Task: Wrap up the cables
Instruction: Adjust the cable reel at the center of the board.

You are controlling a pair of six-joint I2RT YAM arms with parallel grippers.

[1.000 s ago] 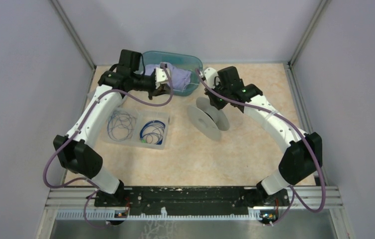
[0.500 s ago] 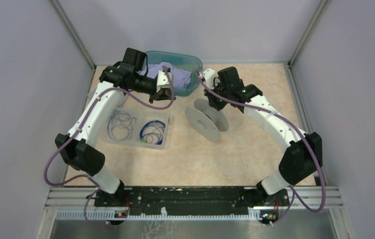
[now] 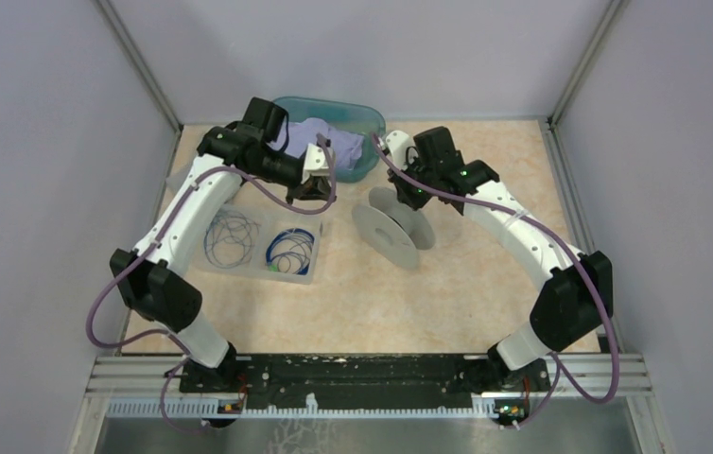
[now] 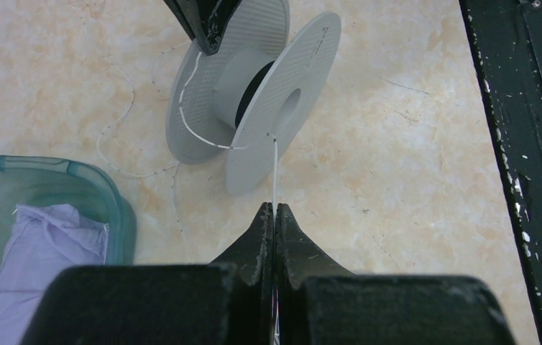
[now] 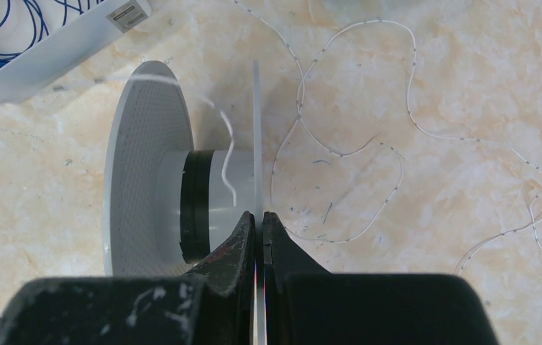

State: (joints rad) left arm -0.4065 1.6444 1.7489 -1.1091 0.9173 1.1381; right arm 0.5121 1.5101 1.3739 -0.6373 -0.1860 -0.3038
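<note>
Both my claws are clenched: left gripper [image 4: 274,214] pinches the whitish cable [image 4: 274,172], limp, light, likely slippery, at lower centre; right gripper [image 5: 259,219] clamps the spool [image 5: 142,165] by its rim.

One spool [image 3: 389,235]; one teal tub [image 3: 334,102]; one cloth [image 3: 339,142]; two blue cable coils [image 3: 291,232]; one whitish cable [image 4: 274,172]; one tray [image 3: 249,268].

**Light:** bright, even and diffuse, from above. The worktop [image 3: 409,303] reads uniformly from far edge to near edge.
**Shadows:** soft and faint. You find them close under the spool [image 3: 392,225] and both arms.
**Sheen:** a dull reflection on the metal strip [image 3: 362,430] beyond the near edge.
**Top view:** moderately sharp. The cables [image 3: 272,248] show you only hairlines.
**Wrist views:** the worktop is crisp. The left gripper [image 4: 274,210] and the right gripper [image 5: 259,217] loom dark and slightly soft, near-black along the bottom.
</note>
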